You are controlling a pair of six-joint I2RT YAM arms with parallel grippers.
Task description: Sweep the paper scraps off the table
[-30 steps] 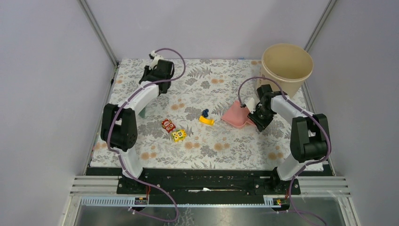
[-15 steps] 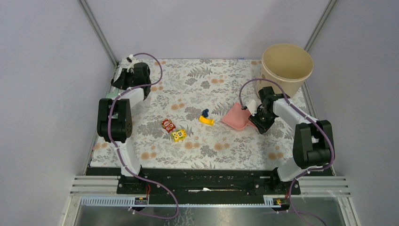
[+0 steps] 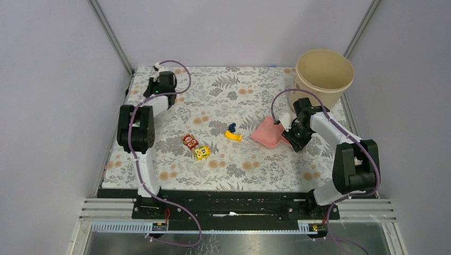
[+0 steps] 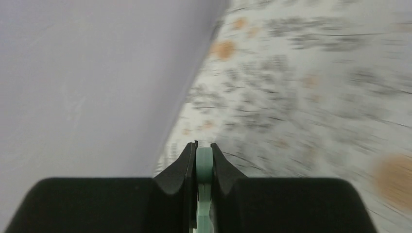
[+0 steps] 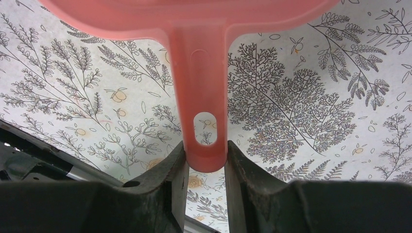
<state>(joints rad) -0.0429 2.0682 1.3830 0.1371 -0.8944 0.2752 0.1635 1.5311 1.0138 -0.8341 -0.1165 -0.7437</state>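
A dark navy paper scrap (image 3: 232,128) lies on the table (image 3: 250,164), touching a yellow curved piece (image 3: 233,136). Just right of them a pink dustpan (image 3: 267,133) rests on the cloth. My right gripper (image 3: 287,135) is shut on its handle (image 5: 201,87), and the fingers (image 5: 175,165) pinch the handle's end. My left gripper (image 3: 161,85) hangs at the far left corner beside the wall. It is shut on a thin mint-green handle (image 4: 204,162). The rest of that tool is hidden, and the left wrist view is blurred.
A tall beige bin (image 3: 324,74) stands at the far right corner, behind the dustpan. A red toy block (image 3: 190,141) and a yellow one (image 3: 202,153) lie left of centre. Metal frame posts and grey walls close in the table's sides.
My left arm has swung out to the far left edge and partly back along it, still gripping the green handle. The right gripper and dustpan have shifted slightly right.
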